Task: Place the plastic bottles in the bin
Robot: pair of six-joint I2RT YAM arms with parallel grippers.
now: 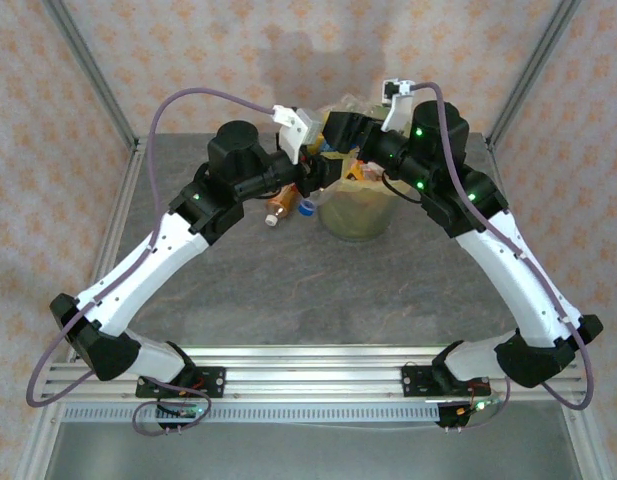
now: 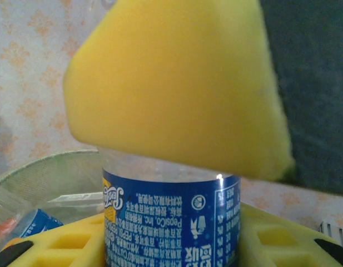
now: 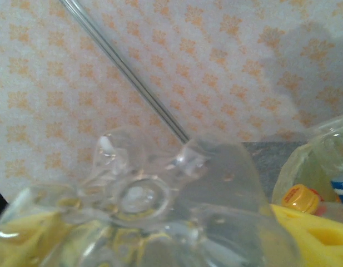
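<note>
**Both arms at the bin, left handing a bottle to right**
The left pincer [image 2: 171,189] is half shut on a blue-labelled bottle [image 2: 171,225] at the 10 o'clock rim of the bin [image 1: 360,218]. The right pincer [image 3: 160,236] has the same bottle's clear base [image 3: 140,197] between its jaws near the bin's 12 o'clock; whether it is clamped I cannot tell. Centre the bottle over the bag's mouth before opening the right pincer. A loose bottle lies on the table [image 1: 288,290] at the bin's 9 o'clock.

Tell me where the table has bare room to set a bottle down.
The widest bare patch is grey table between the left arm and right arm, from the bin to the near rail. Smaller strips lie outside each arm. The bin is crowded: both arms meet over it, and an orange-labelled bottle lies at its left.
</note>
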